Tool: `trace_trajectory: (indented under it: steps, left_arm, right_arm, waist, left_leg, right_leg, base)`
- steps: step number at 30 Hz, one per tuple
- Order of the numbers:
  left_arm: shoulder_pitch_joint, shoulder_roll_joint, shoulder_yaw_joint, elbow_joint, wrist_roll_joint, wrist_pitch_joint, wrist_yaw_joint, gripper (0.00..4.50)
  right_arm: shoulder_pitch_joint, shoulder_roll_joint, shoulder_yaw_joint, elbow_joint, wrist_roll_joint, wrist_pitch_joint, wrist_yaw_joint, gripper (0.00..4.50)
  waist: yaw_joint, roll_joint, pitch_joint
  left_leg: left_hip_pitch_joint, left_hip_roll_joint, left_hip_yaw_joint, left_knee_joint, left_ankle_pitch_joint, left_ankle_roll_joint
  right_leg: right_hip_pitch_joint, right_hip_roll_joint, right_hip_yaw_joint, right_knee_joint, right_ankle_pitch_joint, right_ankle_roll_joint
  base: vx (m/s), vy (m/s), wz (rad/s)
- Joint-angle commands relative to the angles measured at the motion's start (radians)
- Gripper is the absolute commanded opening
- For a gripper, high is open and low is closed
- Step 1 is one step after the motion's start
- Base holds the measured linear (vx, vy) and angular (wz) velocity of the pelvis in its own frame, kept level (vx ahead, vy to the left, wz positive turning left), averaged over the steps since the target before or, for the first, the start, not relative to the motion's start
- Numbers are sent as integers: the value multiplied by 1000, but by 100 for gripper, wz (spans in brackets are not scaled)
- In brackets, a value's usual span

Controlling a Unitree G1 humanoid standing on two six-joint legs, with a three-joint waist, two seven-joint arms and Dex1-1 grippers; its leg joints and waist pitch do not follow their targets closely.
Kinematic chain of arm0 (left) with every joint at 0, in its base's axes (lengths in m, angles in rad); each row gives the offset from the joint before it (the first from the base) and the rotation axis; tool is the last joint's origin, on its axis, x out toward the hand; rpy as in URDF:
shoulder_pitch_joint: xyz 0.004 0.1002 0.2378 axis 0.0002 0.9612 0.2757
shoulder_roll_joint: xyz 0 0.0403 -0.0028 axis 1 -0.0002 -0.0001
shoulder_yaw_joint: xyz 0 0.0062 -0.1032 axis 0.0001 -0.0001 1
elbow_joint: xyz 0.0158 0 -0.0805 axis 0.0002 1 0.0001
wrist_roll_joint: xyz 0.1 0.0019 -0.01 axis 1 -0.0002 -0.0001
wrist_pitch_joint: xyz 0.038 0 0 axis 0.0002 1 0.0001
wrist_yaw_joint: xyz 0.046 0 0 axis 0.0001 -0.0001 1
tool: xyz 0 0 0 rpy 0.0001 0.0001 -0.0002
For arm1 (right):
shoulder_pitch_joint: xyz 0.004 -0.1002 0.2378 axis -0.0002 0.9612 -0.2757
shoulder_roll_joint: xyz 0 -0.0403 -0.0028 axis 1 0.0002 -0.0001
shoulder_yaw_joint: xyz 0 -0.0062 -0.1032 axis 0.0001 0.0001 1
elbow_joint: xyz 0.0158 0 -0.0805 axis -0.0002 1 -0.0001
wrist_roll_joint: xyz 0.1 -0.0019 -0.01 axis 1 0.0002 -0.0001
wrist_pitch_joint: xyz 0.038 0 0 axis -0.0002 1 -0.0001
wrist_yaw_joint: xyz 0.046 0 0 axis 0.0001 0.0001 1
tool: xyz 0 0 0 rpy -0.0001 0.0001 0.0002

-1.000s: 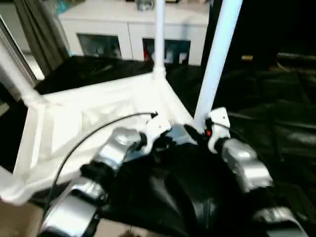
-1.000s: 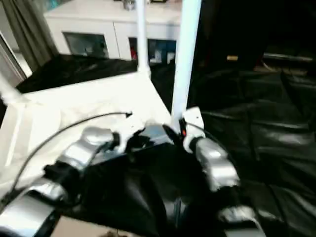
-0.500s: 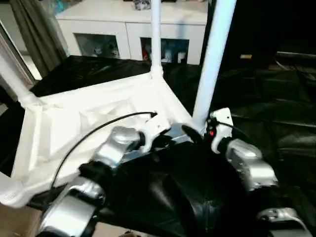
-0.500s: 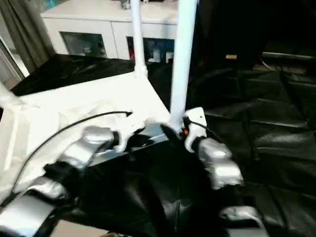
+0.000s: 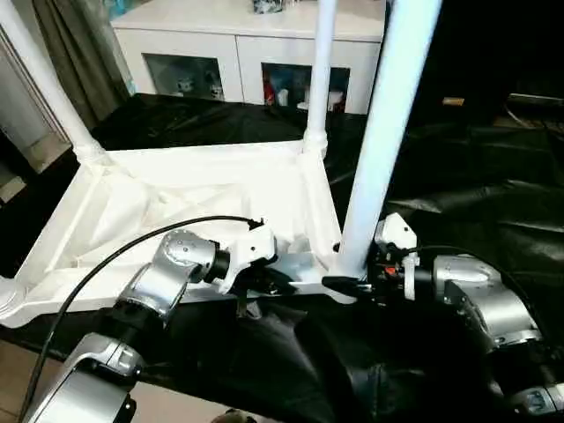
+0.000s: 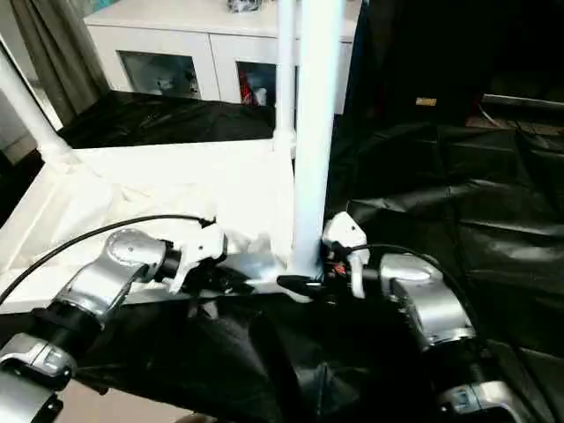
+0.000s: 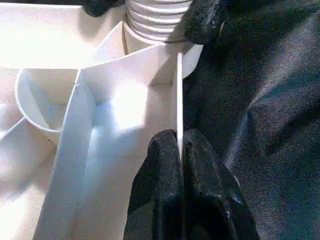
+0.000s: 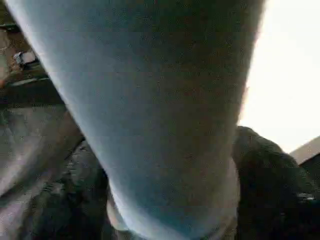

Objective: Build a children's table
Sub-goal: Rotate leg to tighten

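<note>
The children's table lies upside down on black cloth, its white ribbed tabletop (image 5: 176, 189) facing up. Four white legs stand in corner sockets: one at the far left (image 5: 48, 84), one at the back right, one at the near right and one at the near left, mostly out of view. My left gripper (image 7: 179, 142) is shut on the thin near rim of the tabletop, close to the near right corner. My right gripper (image 5: 351, 280) is shut on the ribbed base of the near right leg (image 7: 157, 20), one black fingertip (image 7: 205, 20) on each side, just above its socket.
A white cabinet (image 5: 238, 53) with glass-fronted shelves stands behind the table. Grey curtains (image 5: 79, 44) hang at the back left. Crumpled black cloth (image 5: 476, 176) spreads to the right. A black cable (image 5: 106, 264) loops over my left forearm.
The table has turned, its near right corner coming nearer. The left gripper stays on the rim and the right gripper stays at the near right leg's base. Nothing was let go.
</note>
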Motion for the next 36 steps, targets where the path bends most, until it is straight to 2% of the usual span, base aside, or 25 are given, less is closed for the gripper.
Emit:
trace_trajectory:
  steps: [1,6,9,10,11,12,13,14,16,19,20,21,22,23,24,27,30,31,32,34,36]
  left_arm:
    - [4,5,-7,-35,-10,1,-31,0]
    - [0,-10,5,-30,-8,5,-7,0]
    - [-24,-46,22,13,13,3,103,0]
    - [-41,-63,30,42,28,10,164,0]
    - [-67,-91,44,88,46,21,253,0]
    - [-87,-116,55,123,55,25,316,0]
    - [-88,-117,56,125,55,25,319,0]
    - [-113,-150,62,166,72,29,404,0]
    - [-133,-175,66,199,87,29,475,0]
    - [-154,-210,75,234,87,41,539,0]
    - [-166,-232,81,254,85,48,573,0]
    - [-174,-248,83,270,87,45,590,0]
    - [-182,-260,84,287,91,37,601,0]
    - [-184,-265,84,293,92,34,602,0]
    - [-187,-272,84,299,92,31,602,0]
    - [-186,-280,77,301,92,17,579,0]
    - [-161,-255,53,261,86,-17,491,0]
    - [-153,-245,46,250,84,-32,458,0]
    - [-141,-230,39,235,78,-52,407,0]
    - [-129,-211,32,220,72,-66,355,0]
    - [-112,-179,20,198,70,-87,287,0]
  right_arm:
    - [4,-2,6,-25,15,11,13,318]
    - [13,15,6,-30,23,22,5,285]
    - [16,72,-24,15,6,31,-122,279]
    - [6,98,-40,53,-16,24,-206,279]
    - [-10,137,-64,112,-47,15,-334,277]
    - [-23,170,-86,158,-65,7,-442,277]
    - [-24,171,-87,161,-66,7,-447,277]
    - [-43,220,-126,220,-71,7,-588,276]
    - [-54,256,-148,256,-72,7,-678,276]
    - [-67,295,-158,287,-79,0,-755,276]
    - [-76,326,-165,301,-73,-11,-777,276]
    - [-84,349,-170,308,-60,-24,-771,276]
    - [-91,368,-174,314,-52,-36,-762,311]
    - [-94,376,-176,316,-47,-40,-757,332]
    - [-99,385,-177,317,-41,-44,-748,332]
    - [-106,389,-165,310,-43,-54,-728,356]
    - [-88,340,-118,253,-47,-56,-626,356]
    - [-81,323,-108,235,-46,-53,-586,356]
    - [-73,295,-97,212,-43,-43,-521,356]
    - [-64,260,-86,190,-42,-36,-451,356]
    - [-53,205,-65,161,-43,-43,-365,356]
  waist:
    - [0,-15,-68]
    - [2,-16,-69]
    - [0,-14,-67]
    - [-7,-15,-64]
    - [-10,-12,-62]
    - [-13,-14,-61]
    - [-15,-14,-60]
    - [-21,-15,-59]
    - [-27,-15,-57]
    - [-26,-16,-58]
    - [-27,-10,-60]
    - [-28,-11,-59]
    - [-27,-8,-60]
    - [-27,-9,-60]
    - [-26,-8,-60]
    - [-28,-9,-60]
    - [-26,-8,-61]
    - [-27,-11,-62]
    - [-25,-7,-63]
    - [-24,-11,-66]
    - [-19,-9,-70]
  left_leg:
    - [23,61,-21,-65,-170,73]
    - [23,61,-21,-62,-151,82]
    - [22,60,-22,-65,-164,74]
    - [23,58,-21,-67,-183,61]
    - [28,57,-23,-70,-216,34]
    - [31,56,-23,-73,-235,19]
    - [32,55,-24,-74,-246,6]
    - [30,55,-27,-79,-259,-9]
    - [32,53,-29,-81,-285,-21]
    - [33,52,-26,-79,-280,-7]
    - [32,51,-27,-79,-277,-5]
    - [31,52,-26,-80,-281,-4]
    - [30,51,-28,-81,-279,-2]
    - [30,51,-27,-81,-281,0]
    - [32,53,-27,-81,-286,3]
    - [26,53,-29,-83,-279,16]
    - [25,54,-29,-82,-273,25]
    - [23,53,-27,-80,-261,32]
    - [21,53,-28,-79,-248,39]
    - [19,53,-25,-74,-215,58]
    - [17,54,-24,-69,-180,76]
  right_leg:
    - [37,-76,37,-64,-80,-268]
    - [37,-75,36,-62,-58,-272]
    - [36,-76,36,-64,-81,-268]
    - [31,-75,38,-69,-113,-264]
    - [29,-78,38,-74,-173,-259]
    - [28,-78,38,-79,-207,-251]
    - [28,-79,38,-80,-232,-246]
    - [31,-80,40,-83,-259,-226]
    - [31,-79,39,-87,-280,-214]
    - [30,-80,42,-92,-276,-202]
    - [29,-79,41,-91,-260,-202]
    - [29,-79,42,-92,-259,-204]
    - [32,-79,41,-91,-253,-204]
    - [31,-79,40,-92,-249,-203]
    - [30,-78,41,-92,-238,-206]
    - [36,-79,39,-89,-218,-209]
    - [38,-79,39,-90,-214,-206]
    - [39,-79,39,-89,-199,-207]
    - [41,-80,39,-86,-182,-210]
    - [44,-79,38,-82,-137,-220]
    - [46,-78,36,-77,-90,-230]
  base:
    - [0,0,0]
    - [0,0,0]
    - [0,0,0]
    - [0,0,0]
    - [0,0,0]
    - [0,0,0]
    - [0,0,0]
    - [0,0,0]
    - [0,0,0]
    - [0,0,0]
    - [0,0,0]
    - [0,0,0]
    - [0,0,0]
    - [0,0,0]
    - [0,0,0]
    - [0,0,0]
    - [0,0,0]
    - [0,0,0]
    - [0,0,0]
    - [0,0,0]
    - [0,0,0]
